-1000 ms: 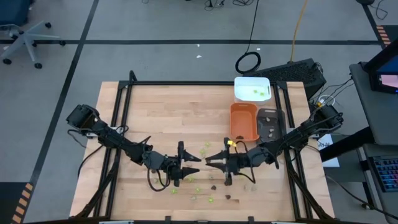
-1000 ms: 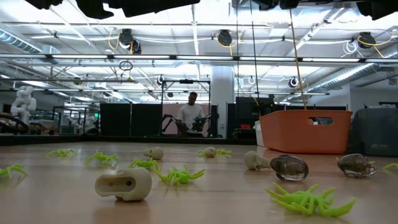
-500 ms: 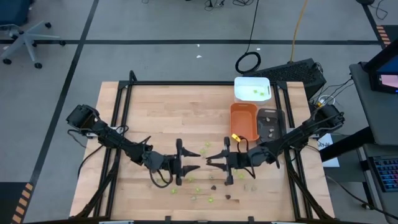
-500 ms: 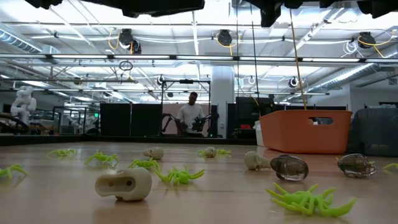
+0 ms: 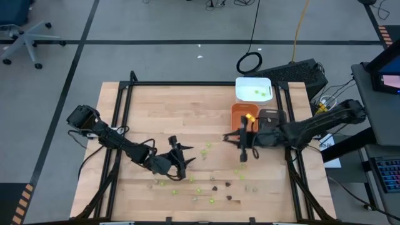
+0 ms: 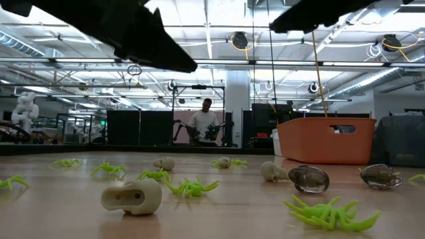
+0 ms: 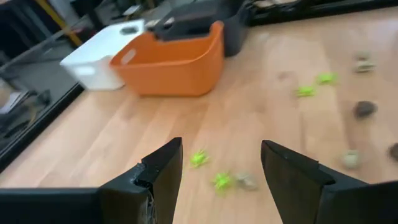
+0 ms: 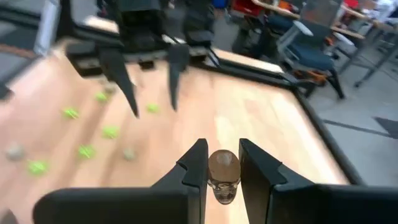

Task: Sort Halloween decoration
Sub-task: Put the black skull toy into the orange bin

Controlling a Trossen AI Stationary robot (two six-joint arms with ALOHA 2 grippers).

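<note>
Wooden table (image 5: 162, 112) under us carries scattered Halloween decoration pieces (image 5: 200, 181) along its near part. One brown skull (image 8: 223, 171) sits pinched in our right gripper (image 8: 223, 167), raised beside the orange tray (image 5: 245, 122). Our left gripper (image 7: 221, 165) hovers over green spiders (image 7: 199, 158), fingers spread, empty.
</note>
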